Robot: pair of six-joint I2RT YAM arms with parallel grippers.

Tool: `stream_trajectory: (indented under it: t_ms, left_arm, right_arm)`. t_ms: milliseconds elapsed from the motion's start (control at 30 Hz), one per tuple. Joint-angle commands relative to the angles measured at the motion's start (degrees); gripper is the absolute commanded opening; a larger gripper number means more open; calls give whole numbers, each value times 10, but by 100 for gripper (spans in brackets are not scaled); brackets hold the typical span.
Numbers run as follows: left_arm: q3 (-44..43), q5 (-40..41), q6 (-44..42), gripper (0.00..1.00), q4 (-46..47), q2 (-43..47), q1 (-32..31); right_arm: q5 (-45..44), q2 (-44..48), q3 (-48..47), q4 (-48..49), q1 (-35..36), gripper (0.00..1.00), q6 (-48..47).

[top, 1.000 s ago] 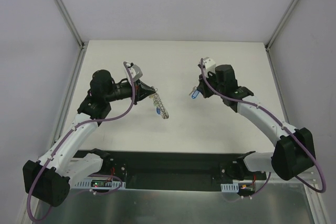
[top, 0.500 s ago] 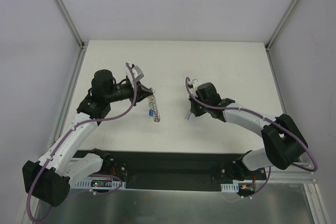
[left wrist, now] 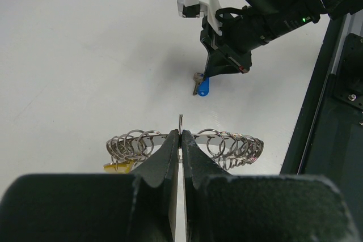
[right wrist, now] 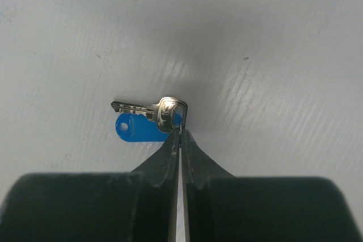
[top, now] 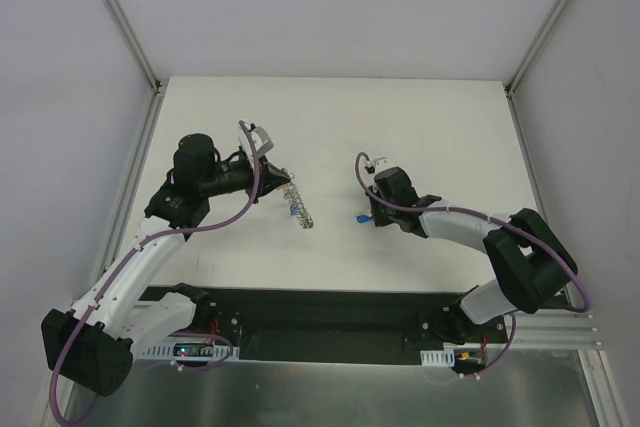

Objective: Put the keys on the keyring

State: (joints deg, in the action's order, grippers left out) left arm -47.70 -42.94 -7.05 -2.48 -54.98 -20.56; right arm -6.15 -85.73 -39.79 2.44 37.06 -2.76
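My left gripper (top: pixel 283 179) is shut on the rim of the keyring (top: pixel 298 204), a grey metal ring strung with many small wire loops, held above the table. In the left wrist view the closed fingertips (left wrist: pixel 180 135) pinch the keyring (left wrist: pixel 227 143) at its middle, and a yellow key head (left wrist: pixel 116 166) hangs at its left end. A blue tag (top: pixel 291 209) also hangs from it. My right gripper (top: pixel 368 212) is low at the table, shut (right wrist: pixel 180 131) on the small ring of a blue-headed key (right wrist: pixel 139 128). That key (left wrist: pixel 203 86) lies at the table surface.
The white table (top: pixel 450 137) is fenced by grey walls at the left, right and back. A black rail with the arm bases (top: pixel 330 322) runs along the near edge. The two grippers are roughly a forearm's length apart.
My right gripper has swung left and down to the table surface with the blue key. My left gripper holds the keyring in nearly the same spot, shifted slightly.
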Motion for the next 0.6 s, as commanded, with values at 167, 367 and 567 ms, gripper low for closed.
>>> stream_trajectory:
  t_ms: [167, 367, 567]
  left_arm:
    - [-9, -9, -2, 0, 27, 5, 2]
    - [-11, -12, -2, 0, 27, 1, 2]
    - [-12, -14, -1, 0, 27, -1, 2]
  right_arm:
    - [-19, -1, -5, 14, 5, 14, 17]
    - [-17, 7, -5, 8, 2, 20, 15]
    - [-17, 14, 0, 3, -5, 20, 13]
